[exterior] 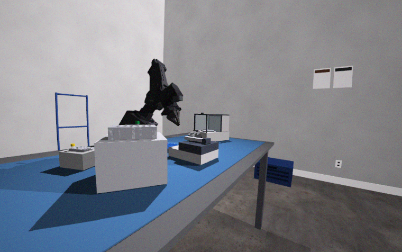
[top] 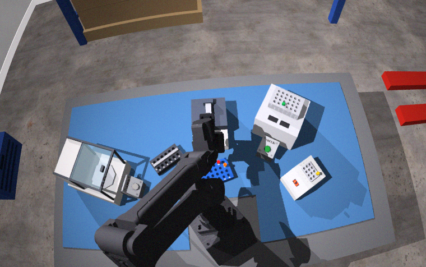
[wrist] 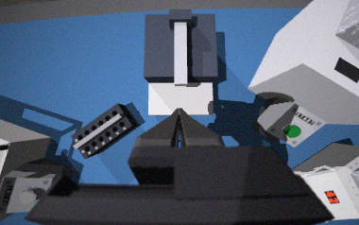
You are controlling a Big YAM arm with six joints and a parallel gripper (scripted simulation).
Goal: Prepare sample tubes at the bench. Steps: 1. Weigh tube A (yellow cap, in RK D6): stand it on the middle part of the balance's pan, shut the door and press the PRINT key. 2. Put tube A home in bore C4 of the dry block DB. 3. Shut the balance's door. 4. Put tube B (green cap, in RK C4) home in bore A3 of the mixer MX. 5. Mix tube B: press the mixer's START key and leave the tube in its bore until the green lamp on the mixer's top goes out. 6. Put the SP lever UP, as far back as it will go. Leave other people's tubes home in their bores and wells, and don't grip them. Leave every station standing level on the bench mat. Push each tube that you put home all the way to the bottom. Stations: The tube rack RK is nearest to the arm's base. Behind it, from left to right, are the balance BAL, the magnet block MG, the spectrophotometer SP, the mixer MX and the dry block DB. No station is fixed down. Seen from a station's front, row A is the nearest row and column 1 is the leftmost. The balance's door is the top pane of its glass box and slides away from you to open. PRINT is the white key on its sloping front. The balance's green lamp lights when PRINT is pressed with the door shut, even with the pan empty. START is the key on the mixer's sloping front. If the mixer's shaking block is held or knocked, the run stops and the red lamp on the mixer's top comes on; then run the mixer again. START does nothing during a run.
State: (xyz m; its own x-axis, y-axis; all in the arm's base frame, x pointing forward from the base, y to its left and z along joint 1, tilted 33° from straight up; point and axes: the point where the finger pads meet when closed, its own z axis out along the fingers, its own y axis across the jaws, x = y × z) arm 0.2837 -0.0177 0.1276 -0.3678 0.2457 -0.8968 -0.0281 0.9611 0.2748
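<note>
My gripper is shut and empty, in the air at the front of the spectrophotometer. Its pale SP lever lies low along the dark top. Tube B's green cap stands in the mixer; both lamp windows are dark. Tube A's yellow cap stands in the dry block. The balance has its glass door shut, handle near the front edge. The arm hides part of the spectrophotometer in the top view.
The magnet block stands left of my gripper. The blue tube rack, with red and orange caps, is partly under the arm. The mixer's green START key is to the right.
</note>
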